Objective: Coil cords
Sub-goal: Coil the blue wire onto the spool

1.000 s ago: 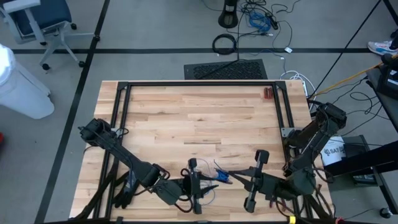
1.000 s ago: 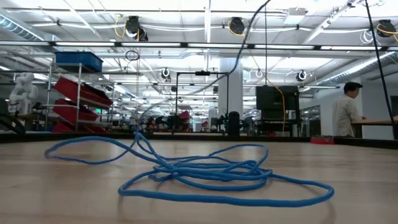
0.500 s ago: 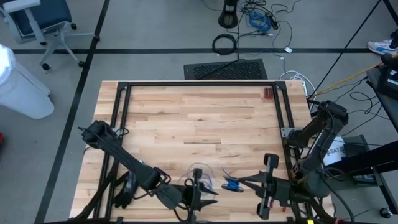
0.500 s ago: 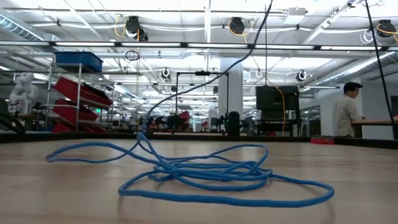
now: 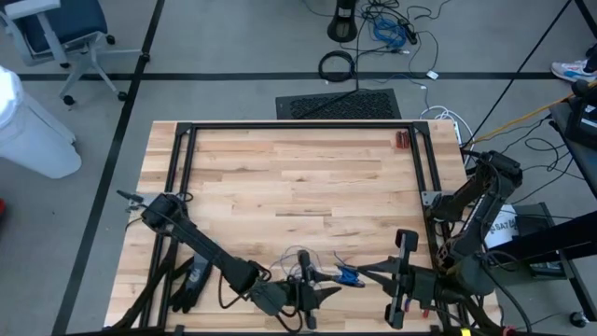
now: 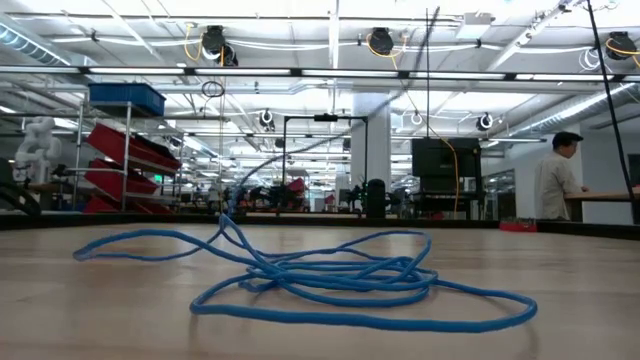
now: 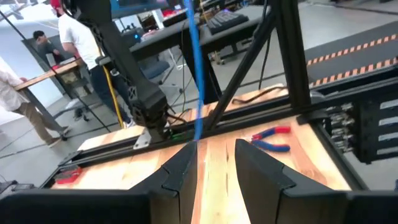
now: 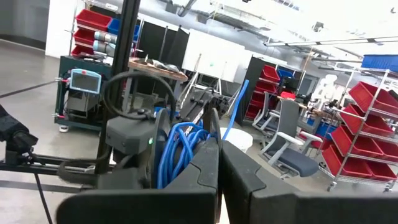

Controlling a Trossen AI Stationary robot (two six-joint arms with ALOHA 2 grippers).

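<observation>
The cord is a thin blue wire. Most of it lies in loose loops [image 6: 320, 280] on the wooden table near its front edge [image 5: 300, 259], and one strand [image 6: 226, 205] rises off the pile. A small coiled bundle [image 5: 347, 275] of it sits at my right gripper [image 5: 366, 273], which is shut. My left gripper [image 5: 322, 291] stands open just left of the bundle, pointing level toward the right. In its wrist view a blue strand [image 7: 196, 81] runs down in front of it to one finger [image 7: 186, 165]. My right gripper has the cord's coiled bundle [image 8: 180, 152] at its shut fingers, coming level from the table's right. The loops hang beside one finger [image 8: 202, 168], clear of the table, and a strand [image 8: 235, 106] leads away; the pinch itself is hidden. My left gripper: I cannot tell whether the strand touches its finger.
Red-handled pliers [image 7: 270, 134] lie on the table by the black frame rail [image 5: 298, 126]. A black glove [image 5: 187, 280] lies at the near left. People stand in the room beyond the table [image 6: 555, 175].
My left gripper has sunk and moved toward the table's right and near edges, rolling as it went. My right gripper first carried the bundle a little toward the right edge, then kept still. The loops on the table have stayed where they were.
</observation>
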